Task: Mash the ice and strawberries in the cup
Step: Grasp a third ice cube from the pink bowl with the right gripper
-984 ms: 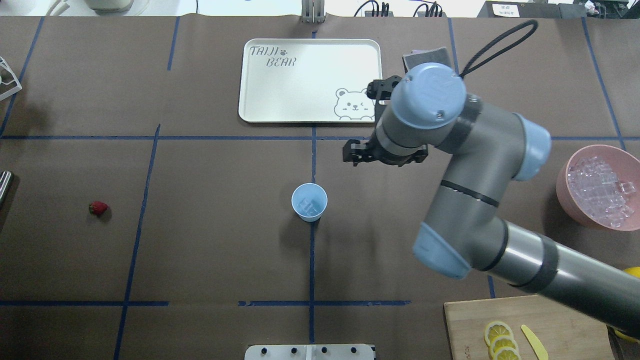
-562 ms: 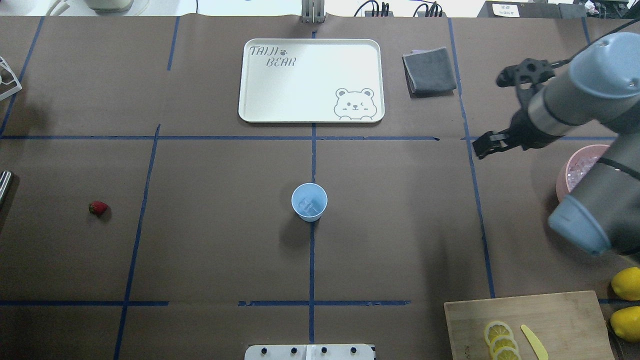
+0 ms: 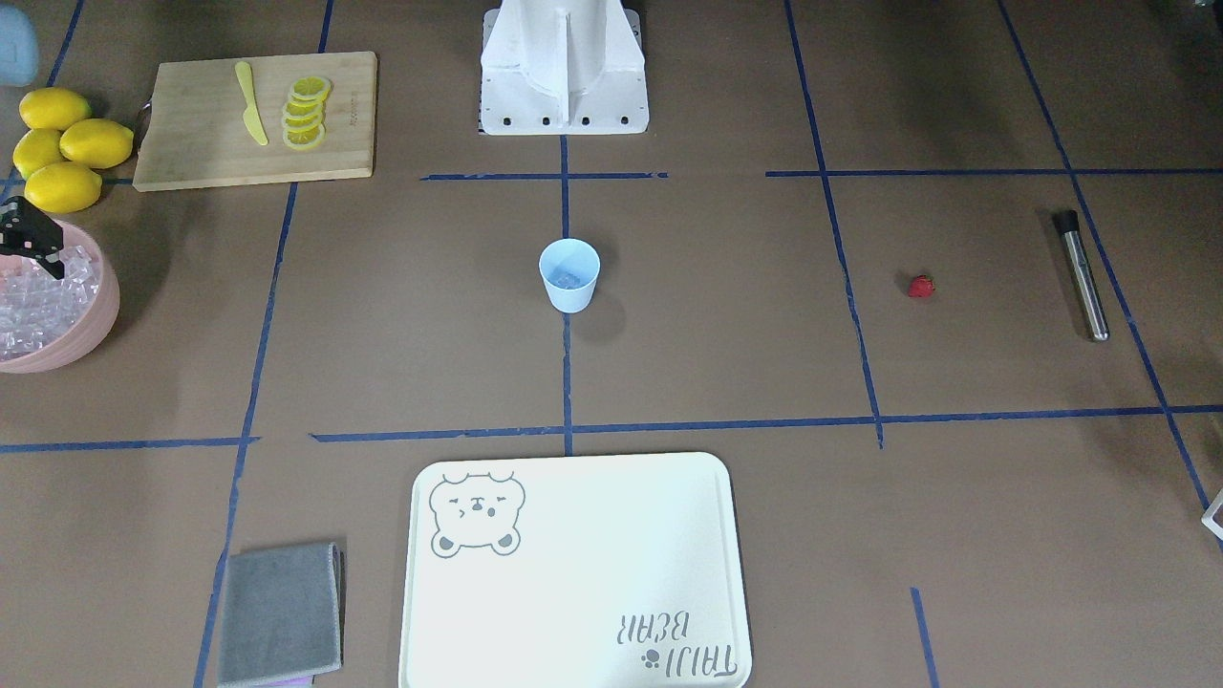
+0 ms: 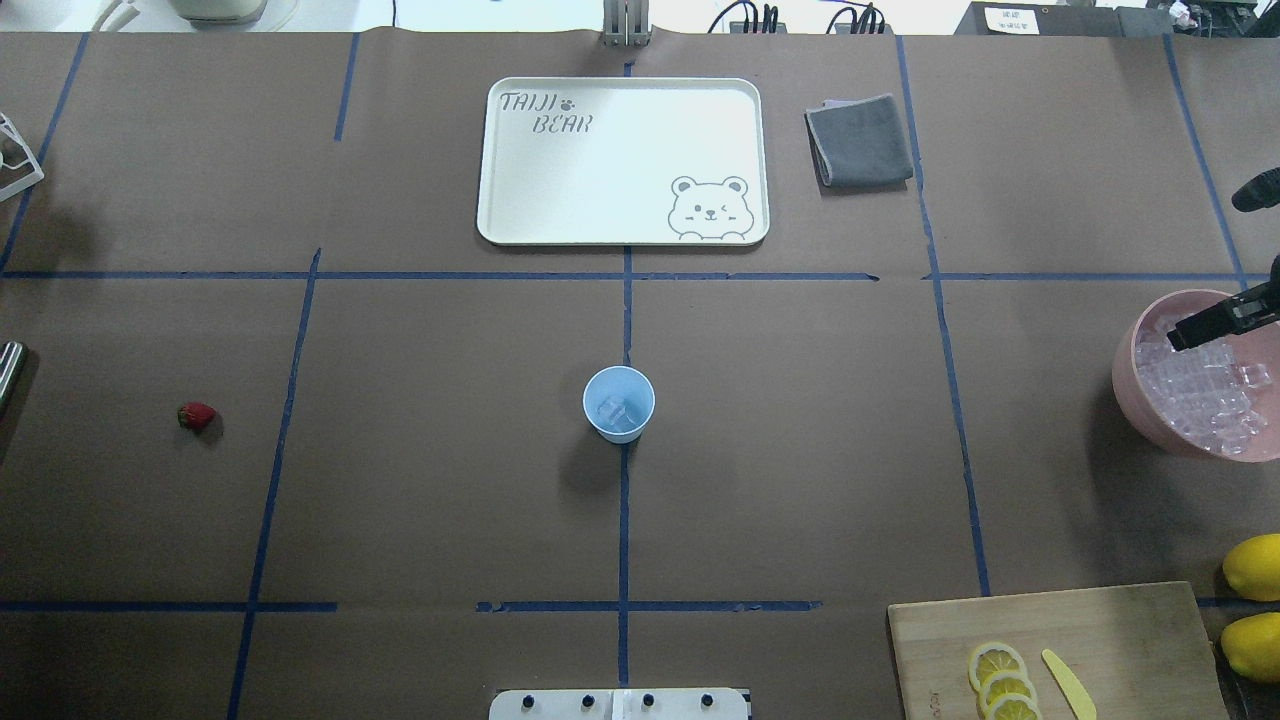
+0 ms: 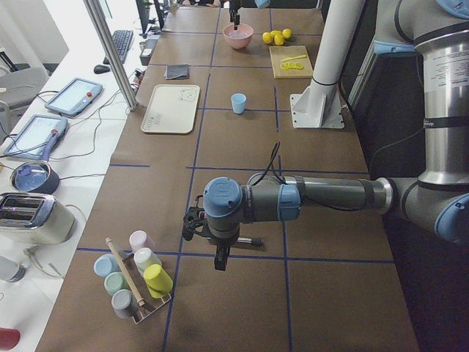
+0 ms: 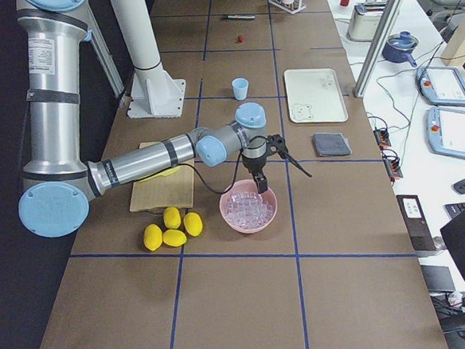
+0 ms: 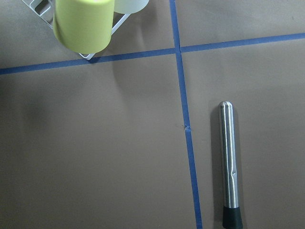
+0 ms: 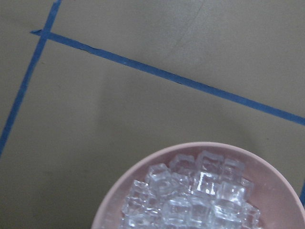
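Observation:
The pale blue cup (image 4: 619,403) stands upright at the table's middle with a little clear ice (image 4: 617,411) inside. Far to its left on the brown paper lies the small red strawberry (image 4: 196,416), untouched. My right gripper (image 4: 1232,262) is open at the right edge, one finger low over the pink bowl (image 4: 1150,420) heaped with ice cubes (image 8: 195,195). My left gripper (image 5: 219,258) hangs over a steel muddler (image 7: 228,167) at the table's left end; it is open.
A cream bear tray (image 4: 623,160) and a folded grey cloth (image 4: 860,140) lie at the far side. A cutting board (image 4: 1060,650) with lemon slices and a yellow knife, plus whole lemons (image 4: 1252,566), sit near right. A rack of coloured cups (image 5: 135,282) stands beyond the muddler.
My right arm has swung away from the table's middle near the cup to the right edge, over the pink ice bowl, its jaws apart throughout. Cup and strawberry have not moved.

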